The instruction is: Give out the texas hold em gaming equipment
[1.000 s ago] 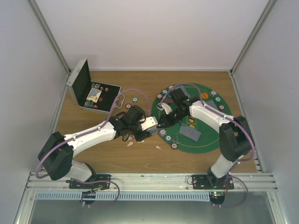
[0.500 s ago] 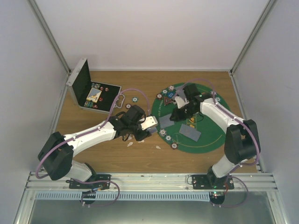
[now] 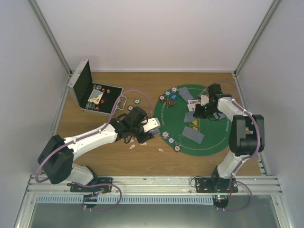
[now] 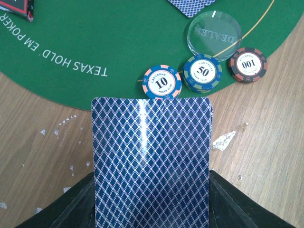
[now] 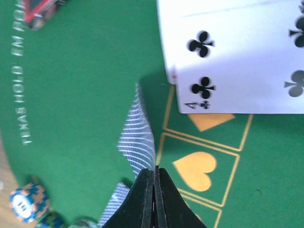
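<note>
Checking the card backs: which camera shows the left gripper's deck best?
Left wrist: the deck fills the lower frame, its blue diamond back sharp. The top view shows it only as a small pale block. The right wrist view misses it.

Striped round chips (image 4: pixel 162 81) and a clear round dealer button (image 4: pixel 214 33) block the rim of the green felt mat (image 4: pixel 95 38) ahead of the blue-backed card deck (image 4: pixel 152 161) in my left gripper (image 4: pixel 152 213). Beyond the single blue-backed card (image 5: pixel 140 137) in my right gripper (image 5: pixel 155 170) lies a white face-up clubs card (image 5: pixel 237 57), with bare felt beside.
</note>
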`<action>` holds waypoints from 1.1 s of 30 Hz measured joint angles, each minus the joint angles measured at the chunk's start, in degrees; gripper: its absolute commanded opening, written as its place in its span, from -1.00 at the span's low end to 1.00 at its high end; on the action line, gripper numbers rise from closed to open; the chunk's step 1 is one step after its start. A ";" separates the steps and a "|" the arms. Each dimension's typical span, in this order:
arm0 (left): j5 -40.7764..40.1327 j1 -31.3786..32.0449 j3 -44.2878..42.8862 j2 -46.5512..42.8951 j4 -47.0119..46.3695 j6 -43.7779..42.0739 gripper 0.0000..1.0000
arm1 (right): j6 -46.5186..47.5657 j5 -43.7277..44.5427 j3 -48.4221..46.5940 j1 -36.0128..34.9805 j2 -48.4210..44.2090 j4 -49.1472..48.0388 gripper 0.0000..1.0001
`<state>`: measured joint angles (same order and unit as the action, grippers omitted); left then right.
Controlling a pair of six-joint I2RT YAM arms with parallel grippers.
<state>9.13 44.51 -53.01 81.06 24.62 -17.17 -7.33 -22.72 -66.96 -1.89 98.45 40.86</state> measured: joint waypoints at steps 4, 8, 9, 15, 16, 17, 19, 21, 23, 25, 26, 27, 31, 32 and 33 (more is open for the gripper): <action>-0.02 0.00 0.00 -0.07 0.00 0.00 0.10 | 0.28 1.73 -0.37 1.64 4.09 0.17 -0.99; -0.04 0.00 0.00 -0.07 0.00 0.00 0.10 | 1.36 3.41 -1.01 3.37 6.62 0.26 -0.99; -0.07 0.00 0.00 -0.07 0.00 0.00 0.10 | 1.57 3.65 -1.11 3.61 6.88 0.31 -0.99; -0.07 -0.02 0.00 -0.07 0.00 0.00 0.10 | 3.26 4.83 -3.78 4.26 7.82 0.98 -0.99; -0.04 -0.02 0.00 -0.07 0.00 0.00 0.10 | 3.67 4.85 -4.55 4.26 8.13 1.09 -0.99; -0.04 -0.02 0.00 -0.07 0.00 0.00 0.10 | 4.02 4.87 -5.25 4.26 8.52 1.11 -0.99; -0.04 -0.02 0.00 -0.07 0.00 0.00 0.10 | 4.59 4.83 -6.32 4.26 9.33 1.16 -0.99; -0.04 -0.02 0.00 -0.07 0.00 0.00 0.10 | 5.25 4.85 -7.32 4.26 10.36 1.33 -0.99; -0.04 -0.02 0.00 -0.07 0.00 0.00 0.10 | 5.60 4.90 -7.85 4.26 11.15 1.55 -0.99; -0.04 -0.02 0.00 -0.07 0.00 0.00 0.10 | 5.66 5.16 -7.96 4.28 11.47 1.70 -0.98; -0.02 -0.02 0.00 -0.07 0.00 0.00 0.10 | 5.66 5.29 -8.02 4.33 11.50 1.73 -0.97; -0.04 -0.02 0.00 -0.07 0.00 0.00 0.10 | 5.66 5.38 -8.11 4.42 11.50 1.73 -0.93; -0.02 -0.02 0.00 -0.07 0.00 0.00 0.10 | 5.84 6.10 -9.38 4.81 11.80 1.86 -0.86; -0.02 -0.02 0.00 -0.07 0.00 0.00 0.10 | 5.90 6.23 -9.79 4.87 11.91 1.86 -0.84; -0.02 -0.02 0.00 -0.07 0.00 0.00 0.10 | 6.01 6.36 -10.03 4.92 11.96 1.86 -0.82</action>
<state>9.10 44.49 -53.01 80.99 24.62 -17.17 -1.32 -16.36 -76.99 3.03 110.41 42.72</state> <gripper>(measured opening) 0.551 0.063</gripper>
